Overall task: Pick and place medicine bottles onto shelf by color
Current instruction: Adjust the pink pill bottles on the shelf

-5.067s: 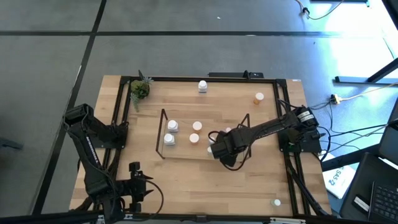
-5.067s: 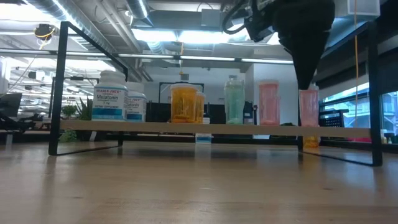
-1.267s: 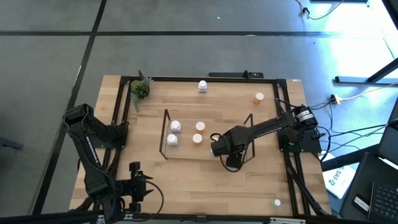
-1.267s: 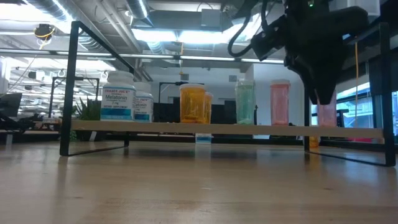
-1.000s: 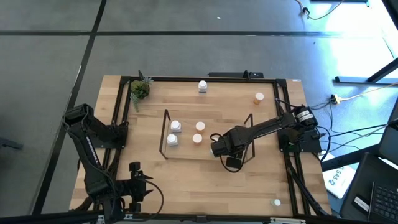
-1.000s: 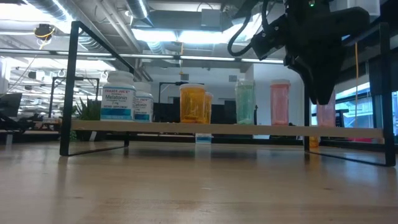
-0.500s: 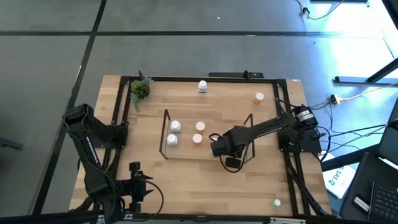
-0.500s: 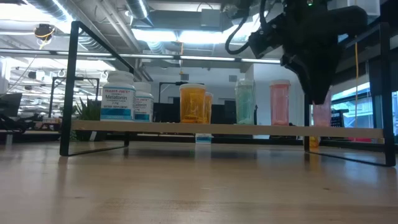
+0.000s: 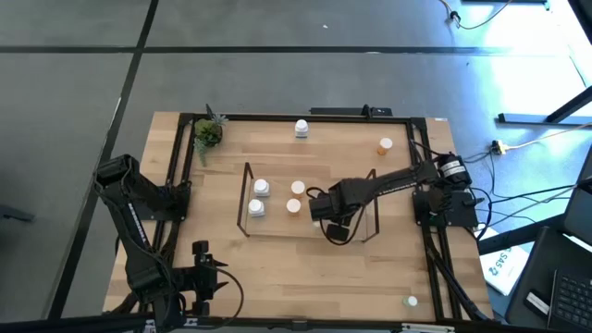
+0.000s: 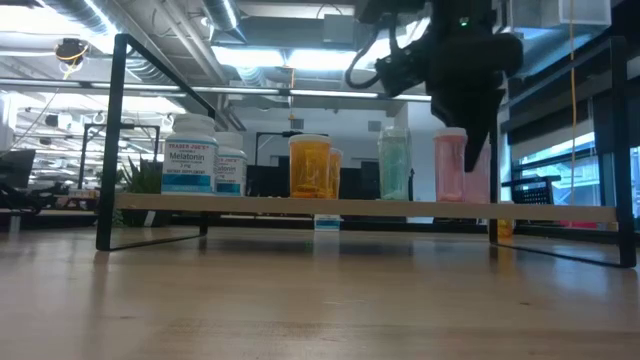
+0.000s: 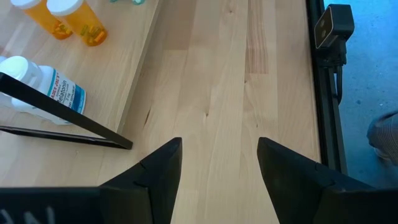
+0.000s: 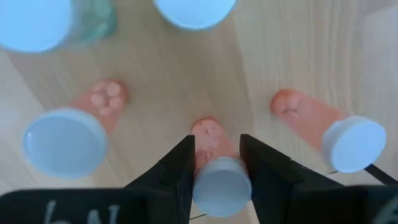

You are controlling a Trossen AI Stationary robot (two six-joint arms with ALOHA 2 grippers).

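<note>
Office ceiling lights fill the bkgd; we judge sorting far along: shelf [image 10: 300, 206] holds white, orange, teal, pink bottles. Right pincer [image 12: 217, 163] pinches a pink bottle [image 12: 219, 174] over the shelf's 3 o'clock end. Left pincer [image 11: 217, 168] spread, parked at 7. High view alone shows strays at 12 [image 9: 302, 128], 1 [image 9: 385, 145], 5 [image 9: 411, 301].

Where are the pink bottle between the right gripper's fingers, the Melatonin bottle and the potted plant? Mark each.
pink bottle [image 12: 219, 174], right wrist view, white cap.
Melatonin bottle [image 10: 188, 160], low view, label.
potted plant [image 9: 208, 134], high view, leaves.
</note>
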